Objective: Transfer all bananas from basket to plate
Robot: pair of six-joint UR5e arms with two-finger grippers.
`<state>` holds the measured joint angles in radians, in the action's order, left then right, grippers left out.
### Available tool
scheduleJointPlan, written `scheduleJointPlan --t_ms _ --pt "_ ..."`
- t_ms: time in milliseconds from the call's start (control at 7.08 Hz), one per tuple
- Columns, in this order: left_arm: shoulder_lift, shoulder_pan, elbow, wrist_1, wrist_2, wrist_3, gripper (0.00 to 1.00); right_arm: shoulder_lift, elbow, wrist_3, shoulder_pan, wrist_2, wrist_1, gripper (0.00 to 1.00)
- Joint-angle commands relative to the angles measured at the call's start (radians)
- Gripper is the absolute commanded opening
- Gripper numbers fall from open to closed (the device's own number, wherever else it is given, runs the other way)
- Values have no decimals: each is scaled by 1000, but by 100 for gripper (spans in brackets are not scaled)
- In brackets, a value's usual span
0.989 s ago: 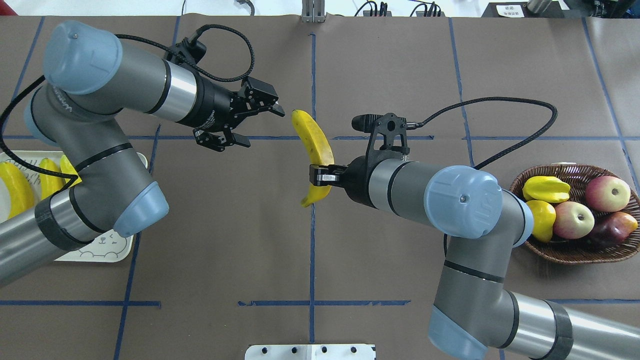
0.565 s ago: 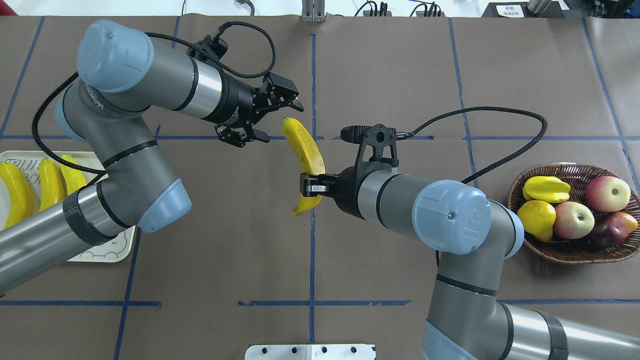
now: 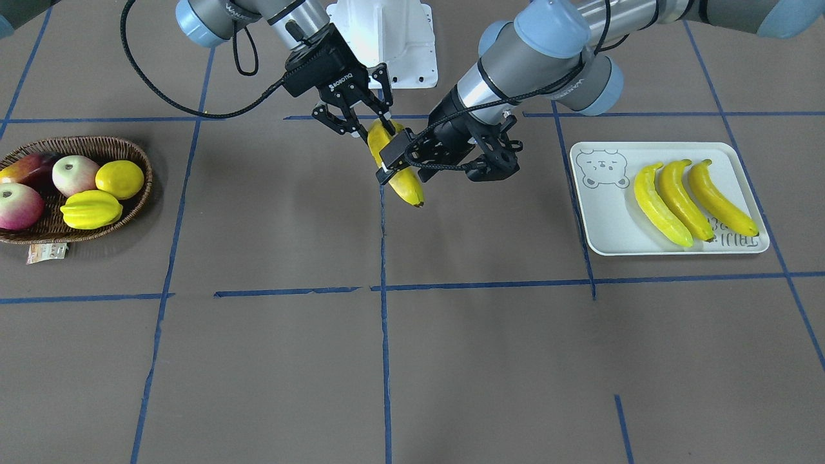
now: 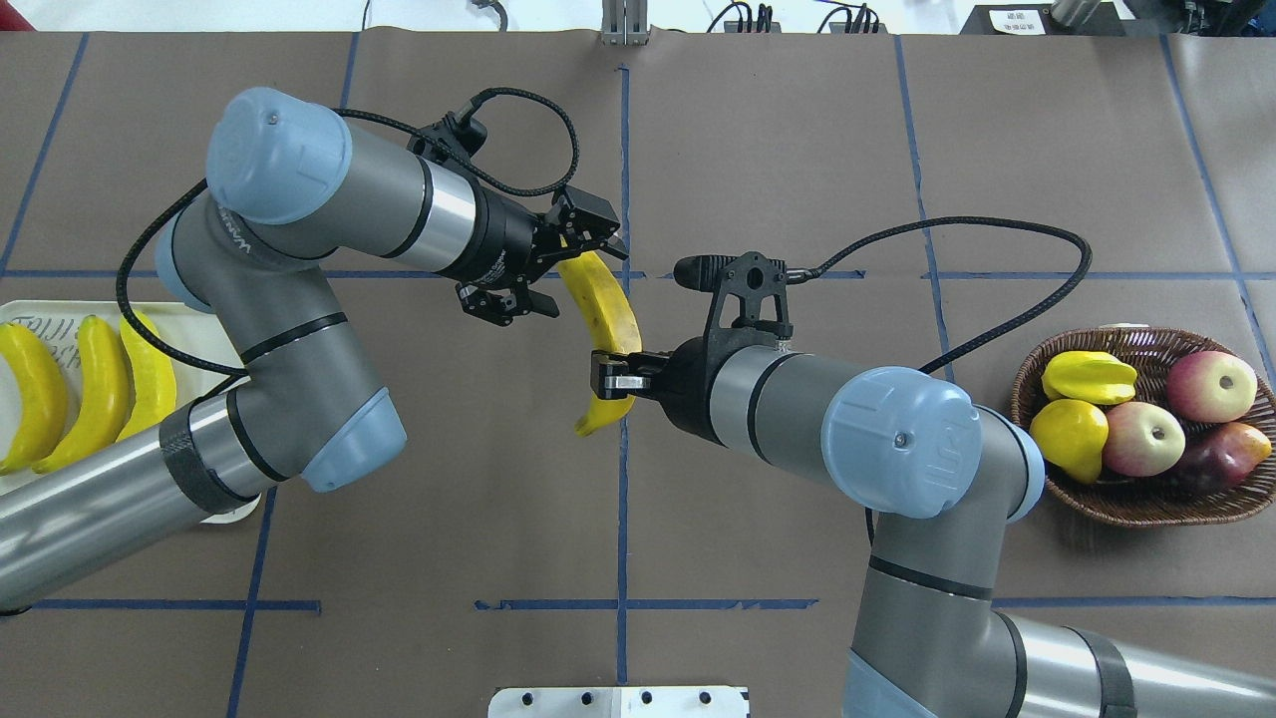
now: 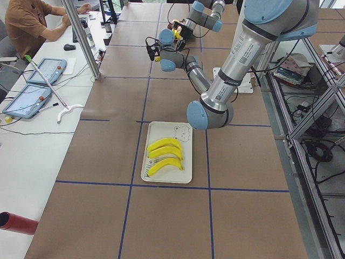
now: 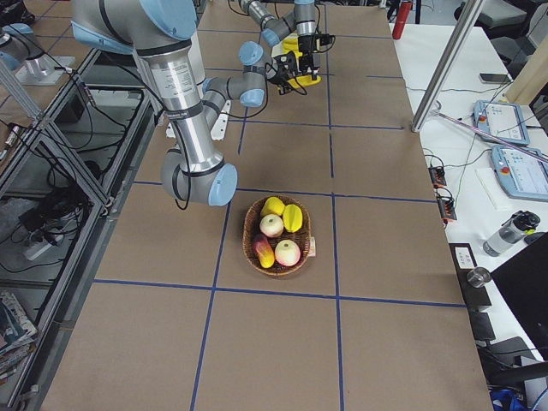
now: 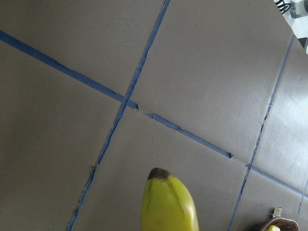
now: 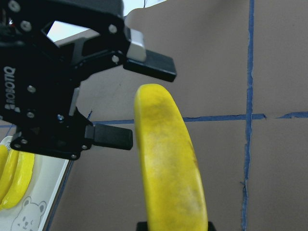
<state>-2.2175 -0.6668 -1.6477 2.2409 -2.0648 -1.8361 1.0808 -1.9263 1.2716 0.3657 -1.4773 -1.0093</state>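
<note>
Bananas: I count four. From the front, three lie side by side on the plate, and the fourth banana hangs in the air over the middle of the table. The right gripper is clamped on one end of it. The left gripper has its fingers spread about the other end. The basket holds five fruits and no banana: two apples, one darker red fruit, one lemon and one starfruit. One paper tag sits at its rim.

From overhead, the two arms meet at the centre line, with the plate at one end of the table and the basket at the other, well apart.

From the left end, the plate with its three bananas is nearest. One person sits at a side desk.

From the right end, the basket is nearest and both grippers are small and far.

The left wrist camera sees one dark banana tip low in the frame, above crossing blue tape lines.

The right wrist camera looks along the held banana. The left gripper's two fingers stand apart there, one above the tip and one beside it.
</note>
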Motion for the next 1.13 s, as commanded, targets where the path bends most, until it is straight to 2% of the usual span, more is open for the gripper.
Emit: scheduleJointPlan --t_ms 0,141,283,424,565,707,848,989 --pt "-1 16 -1 2 -1 -8 83 1 0 0 -4 3 0 2" --pt "-1 21 -4 3 -1 -8 53 1 0 -1 -5 3 0 2" --pt "1 20 -15 3 -1 -6 9 1 0 0 -7 5 0 2" --pt "1 21 -15 5 -1 -6 0 1 0 0 -22 21 -2 3" --pt "2 20 -15 5 -1 -5 0 2 0 0 -34 40 0 14" --pt "4 19 -15 2 -1 0 0 2 -17 21 -45 40 -2 83" --pt "6 19 -15 0 -1 1 0 4 -37 28 -47 35 -2 100" --pt "7 18 -15 -3 -1 4 0 5 -75 28 -45 32 -58 100"
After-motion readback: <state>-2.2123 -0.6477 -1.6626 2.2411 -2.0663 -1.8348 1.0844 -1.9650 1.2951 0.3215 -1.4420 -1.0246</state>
